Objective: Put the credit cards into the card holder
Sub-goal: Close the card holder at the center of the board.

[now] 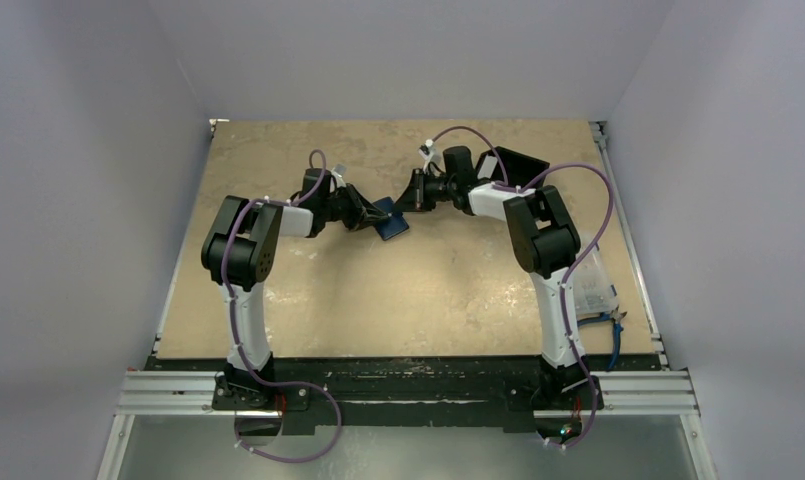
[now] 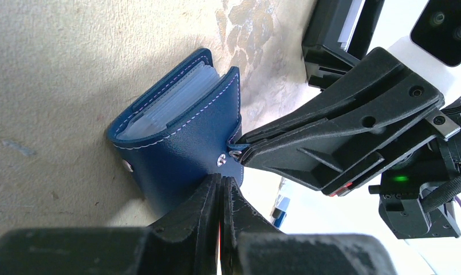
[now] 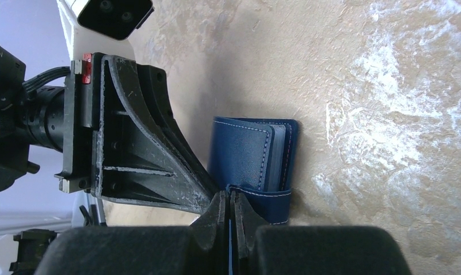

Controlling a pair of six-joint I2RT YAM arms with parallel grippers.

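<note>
Mottled beige bench (image 1: 308,300) stretches between pale walls, with 2 arms meeting near its middle. At left, the left tool (image 2: 219,184) is clenched on the lower edge of the card holder (image 2: 179,152) cover, beside a metal snap stud. That navy holder sits between the 2 tools, at or just above the bench surface, and gapes slightly so its clear sleeves (image 2: 176,106) show. From the right, the right tool (image 3: 228,201) is pinched tight on the holder's strap tab. Farther right stand a black box (image 1: 523,162) and a clear plastic box (image 1: 595,287). Where the credit cards lie I cannot tell. The step in hand looks like opening the holder. Next, the tools likely need to draw tab and cover apart gently, without slipping off the thin strap, until a sleeve is exposed.
</note>
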